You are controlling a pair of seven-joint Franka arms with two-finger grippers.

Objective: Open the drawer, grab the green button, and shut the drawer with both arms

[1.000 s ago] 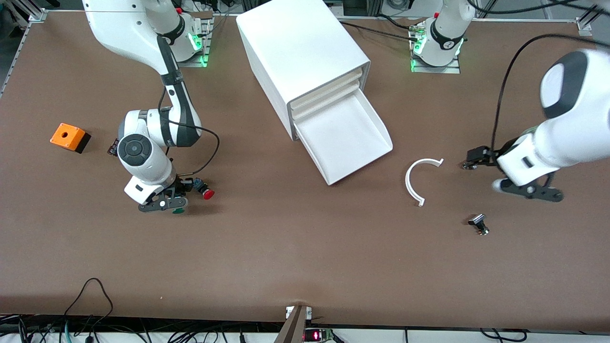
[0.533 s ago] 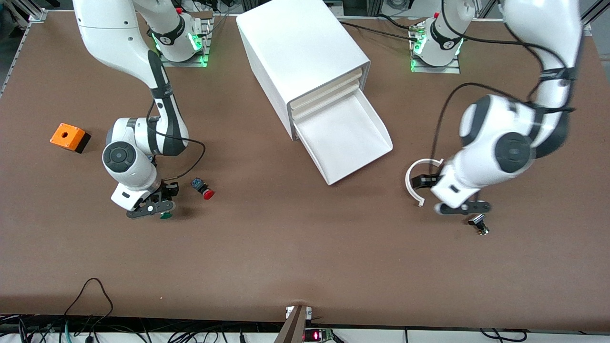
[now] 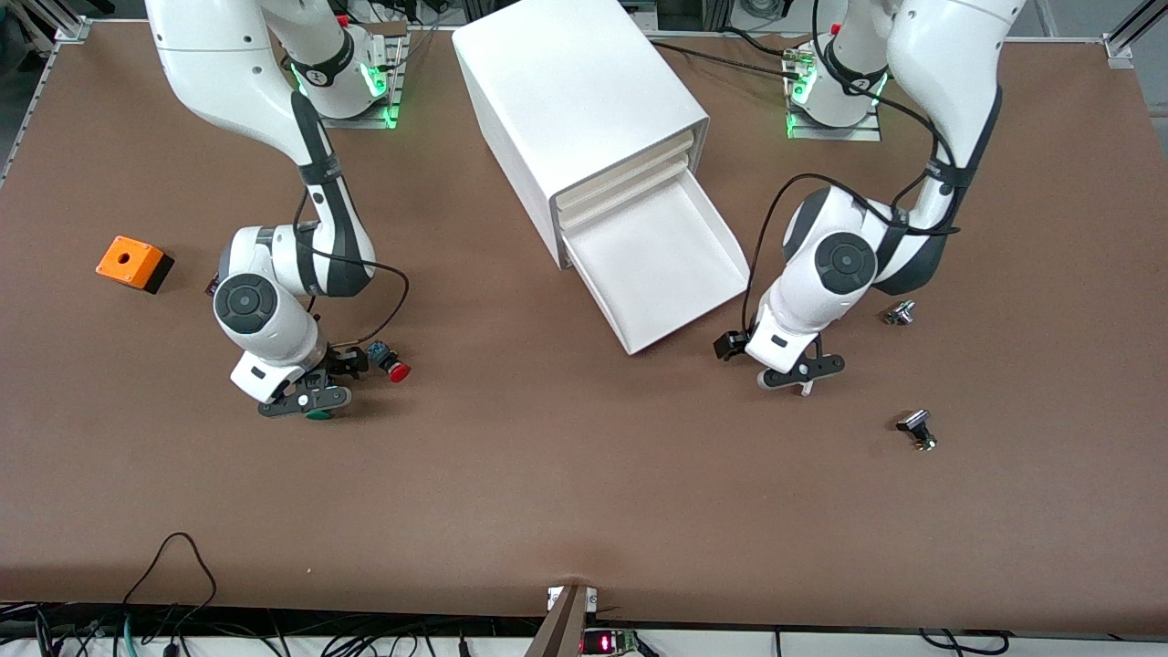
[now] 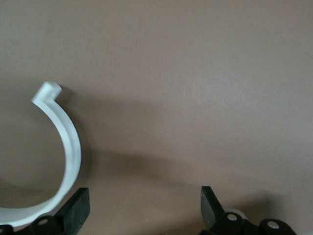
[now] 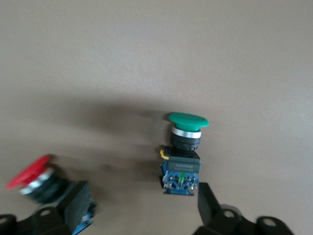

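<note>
The right gripper (image 3: 306,403) stands open over the table, with the green button (image 5: 185,155) lying free between its fingers, so it looks just released. The button's long axis lies flat, with its cap pointing away from the gripper's palm. A red-capped button (image 3: 394,367) lies just beside. The left gripper (image 3: 792,374), open too, hangs over the white curved piece (image 4: 66,155), near the drawer (image 3: 662,265), which is pulled out, probably to push it shut.

My front view is evenly and brightly lit from overhead; the table (image 3: 566,493) shows no glare and shadows are soft and short. The white cabinet (image 3: 570,87) top is nearly blown out. Green status lights glow at both arm bases. In my right wrist view the green button (image 5: 185,147) is fairly sharp, while the red button (image 5: 34,178) is smeared by blur. In my left wrist view, the white curved piece (image 4: 61,147) casts a broad soft shadow.
</note>
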